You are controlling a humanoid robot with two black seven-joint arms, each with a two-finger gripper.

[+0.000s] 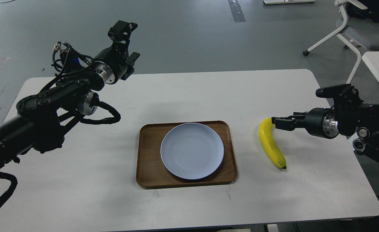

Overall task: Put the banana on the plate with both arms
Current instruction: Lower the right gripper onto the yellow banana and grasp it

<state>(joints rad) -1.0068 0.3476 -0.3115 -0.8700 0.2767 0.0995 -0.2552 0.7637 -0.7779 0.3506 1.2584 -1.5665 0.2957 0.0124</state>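
The white table (pixel 189 199) has rounded corners and a smooth matte top, with wide bare stretches on every side of the wooden tray (pixel 150 174). The tray is a brown rectangle with rounded corners and a low raised lip, and it sits nearer the table's front edge than its far edge. Inside it the plate (pixel 192 150), round, shallow and pale blue-grey with faint rings, fills most of the tray's depth and lies toward the tray's right half, leaving a strip of bare wood on the tray's left.

The banana (pixel 270 145) lies on the table to the right of the tray, apart from it with open table between them. It is smooth, bright yellow and curved; its long axis runs from its far end, nearest the table's back edge, to its dark tip, which points toward the front edge and slightly away from the tray. The bow of the curve bulges toward the tray.

The right gripper (pixel 277 121) reaches in level from the right of the tray, its black fingers right at the banana's far end; whether they are closed on it cannot be told. The left gripper (pixel 125 48) is raised high over the back part of the table, to the left of the tray, its fingers apart and empty.
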